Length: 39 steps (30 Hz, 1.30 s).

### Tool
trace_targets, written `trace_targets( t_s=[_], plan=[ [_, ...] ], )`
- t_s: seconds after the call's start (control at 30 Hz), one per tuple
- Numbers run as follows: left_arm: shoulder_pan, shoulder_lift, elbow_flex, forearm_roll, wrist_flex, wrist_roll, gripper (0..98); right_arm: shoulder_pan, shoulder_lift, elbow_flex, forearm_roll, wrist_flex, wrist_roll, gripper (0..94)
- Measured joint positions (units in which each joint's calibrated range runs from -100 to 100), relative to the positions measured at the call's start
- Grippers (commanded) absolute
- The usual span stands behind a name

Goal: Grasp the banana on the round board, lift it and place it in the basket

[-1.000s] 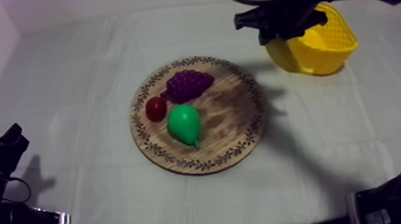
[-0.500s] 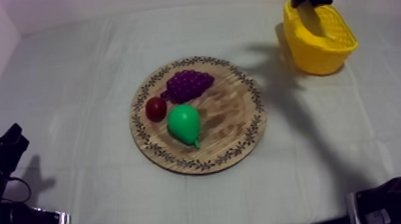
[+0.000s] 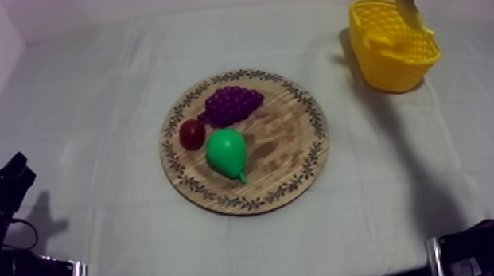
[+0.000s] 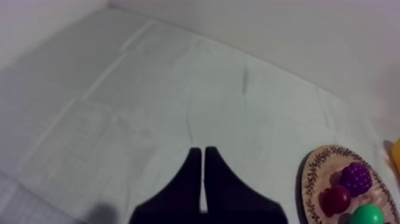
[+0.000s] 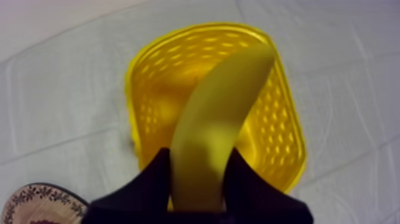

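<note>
I count one wooden board, one yellow basket, one banana clamped in my right gripper above the basket, one pear, one bunch of grapes and one small red fruit. My left gripper is closed and empty. The banana has shifted right since half a second ago.

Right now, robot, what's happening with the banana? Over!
Right gripper shut on banana, over yellow basket, not yet dropped. Left gripper shut, empty, over cloth. Nothing in the way.
</note>
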Motion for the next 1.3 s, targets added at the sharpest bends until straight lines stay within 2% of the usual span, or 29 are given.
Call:
trace_targets(
  t_s=[0.67,1.3],
  plan=[
    [0.00,0.00,0.00,0.00,0.00,0.00,0.1,2.73,10.65,1.05,0.51,-4.56,-0.74,14.7],
    [0.00,0.00,0.00,0.00,0.00,0.00,0.1,3.27,17.35,-3.73,-0.51,-7.83,1.05,15.5]
  ],
)
